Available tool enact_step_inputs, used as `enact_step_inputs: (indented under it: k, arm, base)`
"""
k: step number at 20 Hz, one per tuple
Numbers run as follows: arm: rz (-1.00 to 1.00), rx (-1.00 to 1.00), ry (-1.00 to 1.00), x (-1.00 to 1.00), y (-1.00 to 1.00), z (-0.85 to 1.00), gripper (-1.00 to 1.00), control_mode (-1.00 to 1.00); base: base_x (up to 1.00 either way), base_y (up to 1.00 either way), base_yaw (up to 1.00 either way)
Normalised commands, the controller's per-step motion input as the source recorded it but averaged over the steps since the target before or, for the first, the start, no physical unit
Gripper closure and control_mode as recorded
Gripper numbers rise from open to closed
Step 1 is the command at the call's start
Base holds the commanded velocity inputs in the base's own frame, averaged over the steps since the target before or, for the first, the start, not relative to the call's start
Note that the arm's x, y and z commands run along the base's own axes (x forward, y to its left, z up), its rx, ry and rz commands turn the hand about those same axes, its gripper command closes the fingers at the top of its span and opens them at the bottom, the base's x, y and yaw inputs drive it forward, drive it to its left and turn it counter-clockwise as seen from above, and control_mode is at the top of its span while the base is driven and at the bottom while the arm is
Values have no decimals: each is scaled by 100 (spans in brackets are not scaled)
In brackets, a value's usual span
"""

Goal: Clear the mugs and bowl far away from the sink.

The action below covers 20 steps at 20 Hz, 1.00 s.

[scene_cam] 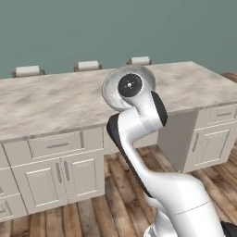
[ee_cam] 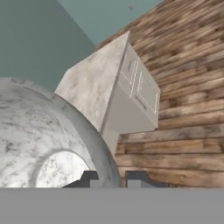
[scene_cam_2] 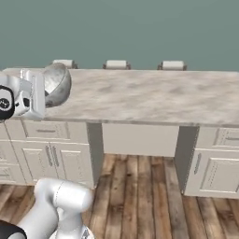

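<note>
Nearest the hand camera, the two dark fingertips point(ee_cam: 89, 178) of the gripper point(ee_cam: 111, 179) stand close together astride the rim of the bowl point(ee_cam: 39, 131), one tip inside the wall and one outside. Jaws are narrow and clamped on that rim; the bowl is held.

Hand view: the bowl's mottled white-grey interior takes up the left portion, with its paler round bottom visible low down. Beyond the rim, the end of the island counter point(ee_cam: 94, 83) appears rolled at an angle, with its white cabinet doors point(ee_cam: 141, 89) and the wooden floor point(ee_cam: 188, 109) to the right. Neither base view gives this look inside the grip.

Left base view: the arm point(scene_cam: 139, 152) rises from the lower right, its dark round joint in front of the bowl point(scene_cam: 113, 90). Only the bowl's rim and part of its inner face show around the wrist. The bowl is tipped toward the camera, over the marble counter top point(scene_cam: 46, 104). Three chair backs point(scene_cam: 88, 65) stand behind the counter.

Right base view: the bowl point(scene_cam_2: 58, 84) is seen from its outer side, mouth turned toward the white hand at the left edge, over the counter's left end. Whether it touches the counter top cannot be told. The open knee space under the counter shows here more plainly.
</note>
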Motion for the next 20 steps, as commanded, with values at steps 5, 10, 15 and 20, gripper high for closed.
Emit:
enact_step_inputs:
  k: [5, 10, 15, 20]
  arm:
    - [0, 0, 0, 0, 0, 0, 100, 100]
    - [0, 0, 0, 0, 0, 0, 100, 100]
    - [0, 0, 4, 20, -7, -15, 100, -100]
    - [11, 0, 34, 100, -46, -87, 100, -100]
  base:
    - [100, 10, -15]
    - [100, 0, -8]
    - [80, -6, 0]
    - [0, 0, 0]
